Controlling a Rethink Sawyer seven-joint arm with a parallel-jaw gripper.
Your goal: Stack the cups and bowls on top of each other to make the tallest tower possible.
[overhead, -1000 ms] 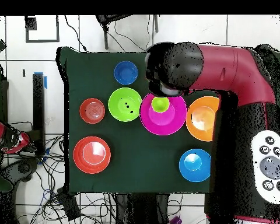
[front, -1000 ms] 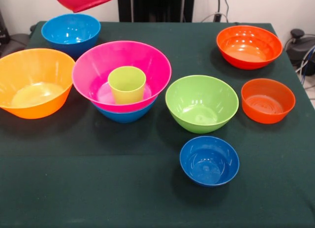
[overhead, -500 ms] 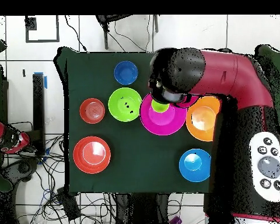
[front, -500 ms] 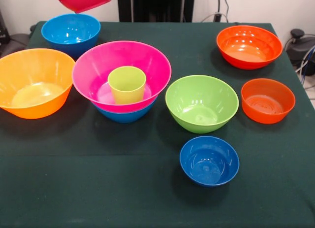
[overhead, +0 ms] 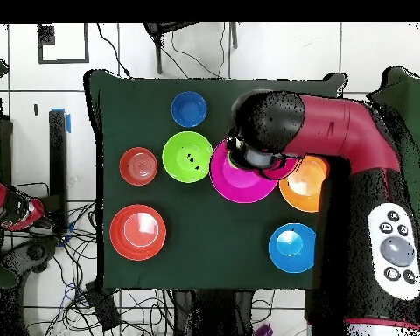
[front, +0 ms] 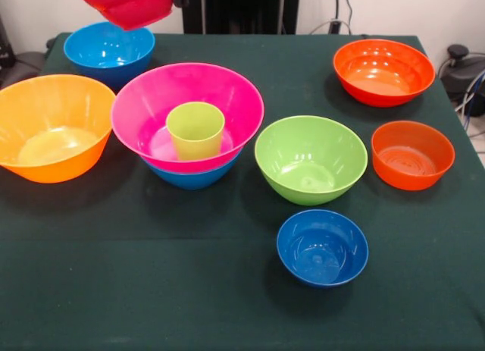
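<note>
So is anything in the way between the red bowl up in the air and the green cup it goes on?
Nothing visible. The crimson bowl hangs tilted above the table, and the lime cup stands open-topped inside the pink bowl.

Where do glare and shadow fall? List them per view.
Front view: highlights streak the large red-orange bowl and the small blue bowl; soft shadows lie on the green cloth beside them. Overhead view: pale glare in the medium blue bowl, at its middle.
</note>
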